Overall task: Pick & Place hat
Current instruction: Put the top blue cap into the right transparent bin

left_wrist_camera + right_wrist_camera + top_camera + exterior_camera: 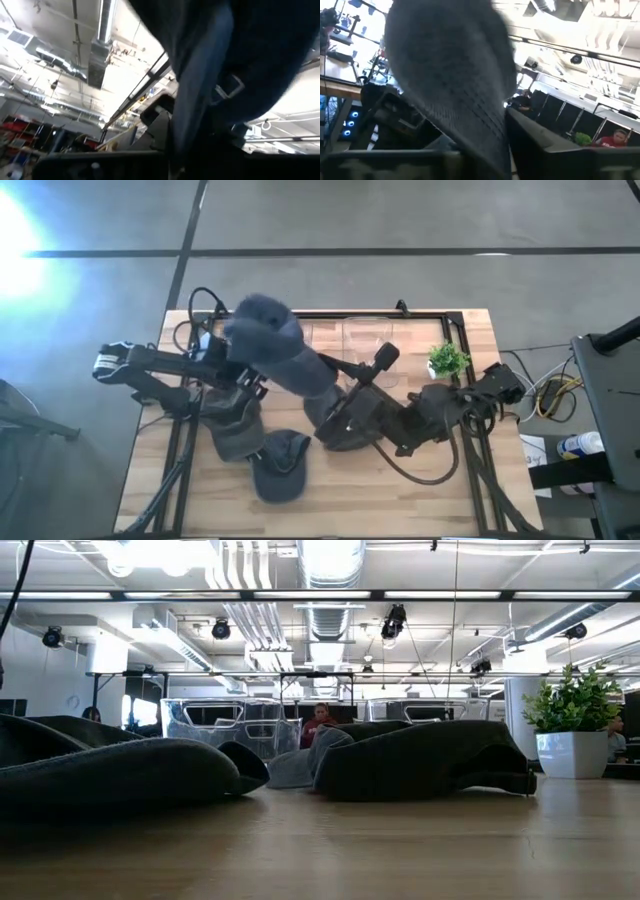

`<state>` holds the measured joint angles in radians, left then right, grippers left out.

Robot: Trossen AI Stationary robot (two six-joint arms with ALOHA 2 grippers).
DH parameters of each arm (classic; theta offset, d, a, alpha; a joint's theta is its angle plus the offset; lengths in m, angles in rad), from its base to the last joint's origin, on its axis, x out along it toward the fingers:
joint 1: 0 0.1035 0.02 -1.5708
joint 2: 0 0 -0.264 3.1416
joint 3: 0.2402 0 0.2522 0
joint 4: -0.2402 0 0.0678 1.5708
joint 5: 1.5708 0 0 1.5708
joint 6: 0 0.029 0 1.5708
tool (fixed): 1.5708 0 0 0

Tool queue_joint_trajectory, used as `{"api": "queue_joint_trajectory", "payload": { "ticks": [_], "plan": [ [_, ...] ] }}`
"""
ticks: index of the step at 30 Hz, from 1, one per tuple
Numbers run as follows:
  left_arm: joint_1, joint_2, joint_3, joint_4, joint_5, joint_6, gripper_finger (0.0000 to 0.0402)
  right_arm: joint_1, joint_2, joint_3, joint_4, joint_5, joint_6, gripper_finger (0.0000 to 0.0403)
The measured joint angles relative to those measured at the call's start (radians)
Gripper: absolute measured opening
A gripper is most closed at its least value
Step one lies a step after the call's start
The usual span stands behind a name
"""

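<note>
A blue-grey hat (pixel 265 340) hangs high above the table's middle, stretched between my two grippers. My left gripper (pixel 243 372) comes from the table's left and points steeply up under the hat's left end. It is shut on dark cloth near the buckled strap (pixel 227 87). My right gripper (pixel 338 395) comes from the right and is shut on the hat's lower right end (pixel 320 385). In the right wrist view the grey cloth (pixel 450 75) fills the middle. The raised hat does not show in the low view. My left gripper holds the hat by cloth beside the strap and buckle (pixel 190 135), coming from below and slanting up. The hat itself hides the place of contact. The hat is lifted clear of the table. My right gripper holds the hat's narrowing end (pixel 487 145), where the cloth runs down between its fingers. It comes from the table's right, nearly level. One layer or several, I cannot tell. The hat rises away from this hold toward the left gripper.
Three other dark hats lie on the wooden table: one (pixel 235 425) under the left arm, one (pixel 280 465) near the front, one (pixel 345 430) under the right arm. A potted plant (pixel 447 360) and clear bins (pixel 365 335) stand at the back. A black frame (pixel 455 320) borders the table.
</note>
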<state>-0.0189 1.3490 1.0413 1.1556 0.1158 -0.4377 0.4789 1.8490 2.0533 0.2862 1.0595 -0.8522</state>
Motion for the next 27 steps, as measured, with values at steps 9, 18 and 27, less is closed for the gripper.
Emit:
{"api": "queue_joint_trajectory", "payload": {
  "ticks": [9, 18, 27],
  "plan": [
    [-0.022, -0.028, 0.0, -0.328, -0.099, -0.009, 0.0092, 0.001, -0.026, -0.002, -0.027, 0.157, -0.129, 0.0015],
    [-0.128, -0.072, -0.039, -0.664, -0.227, -0.012, 0.0138, -0.052, -0.115, -0.014, -0.298, 0.313, -0.178, 0.0014],
    [-0.301, -0.192, -0.076, -0.979, -0.5, -0.057, 0.0138, -0.198, -0.19, -0.021, -1.585, 0.327, 0.975, 0.0013]
  ]
}}
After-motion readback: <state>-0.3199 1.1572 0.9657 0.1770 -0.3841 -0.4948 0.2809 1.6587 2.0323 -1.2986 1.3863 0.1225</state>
